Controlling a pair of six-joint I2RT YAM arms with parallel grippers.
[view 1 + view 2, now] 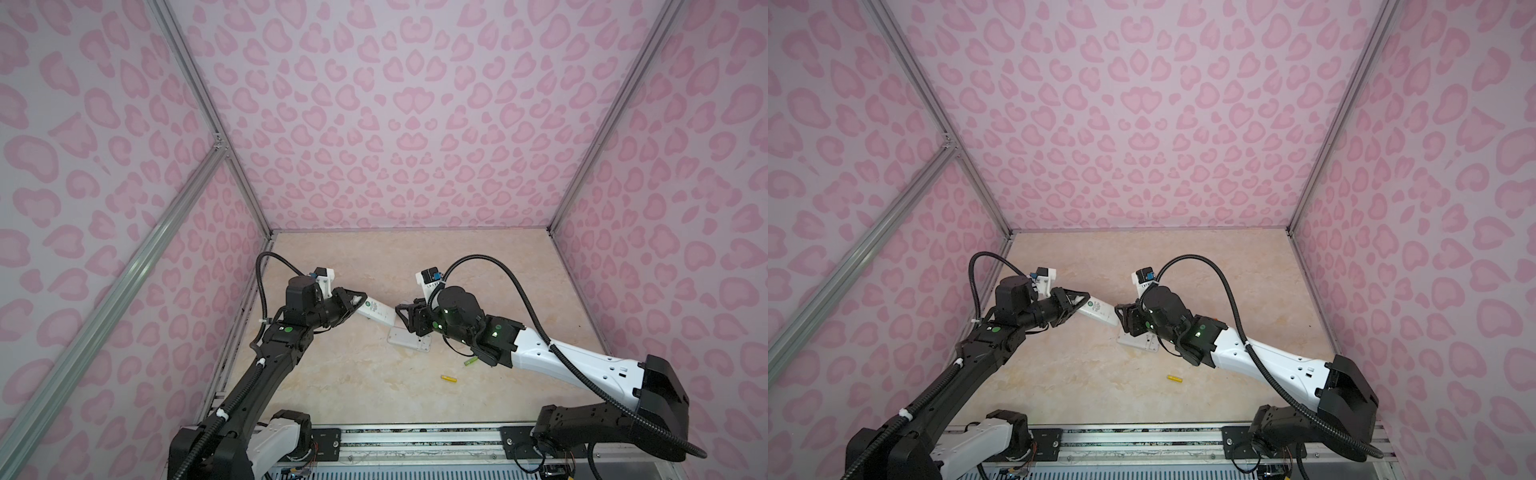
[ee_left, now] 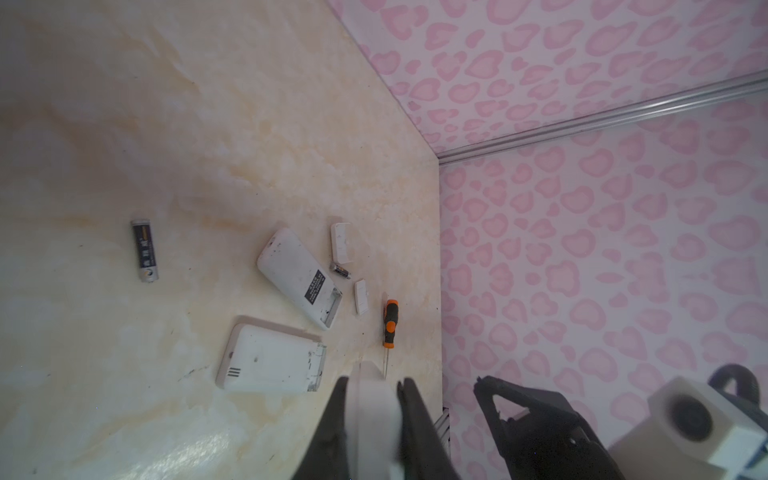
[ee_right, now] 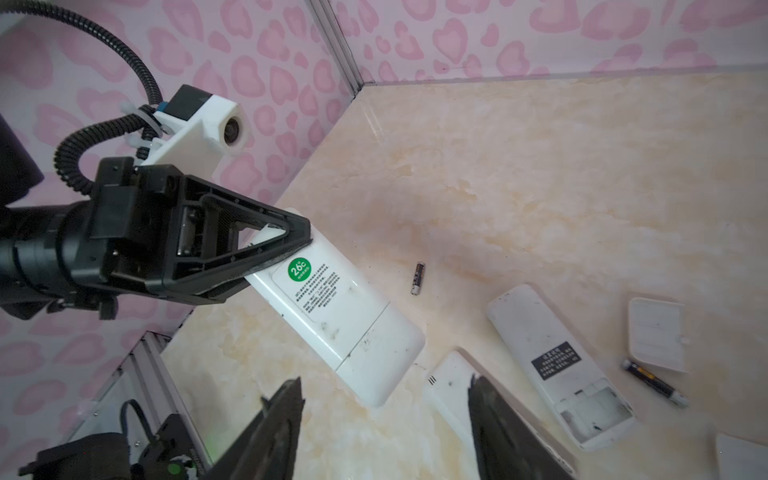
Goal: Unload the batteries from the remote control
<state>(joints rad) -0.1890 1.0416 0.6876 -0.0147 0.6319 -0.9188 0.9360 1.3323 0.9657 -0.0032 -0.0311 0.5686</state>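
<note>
Left pincer (image 3: 301, 243) grips remote (image 3: 345, 320) | beige marbled tabletop (image 3: 540, 187) | pink heart-print walls (image 1: 395, 124)

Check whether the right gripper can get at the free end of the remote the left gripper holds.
Likely yes: the right gripper stands open just off the free end of the remote, nothing between.

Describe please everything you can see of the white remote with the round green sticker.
The white remote is a long, rounded slab of what looks like plastic, scuffed with dark marks. A label with a green circle and small print sits near the held end. A seam crosses it nearer the free end. The left gripper is shut on one end, holding it tilted, seemingly off the table.
</note>
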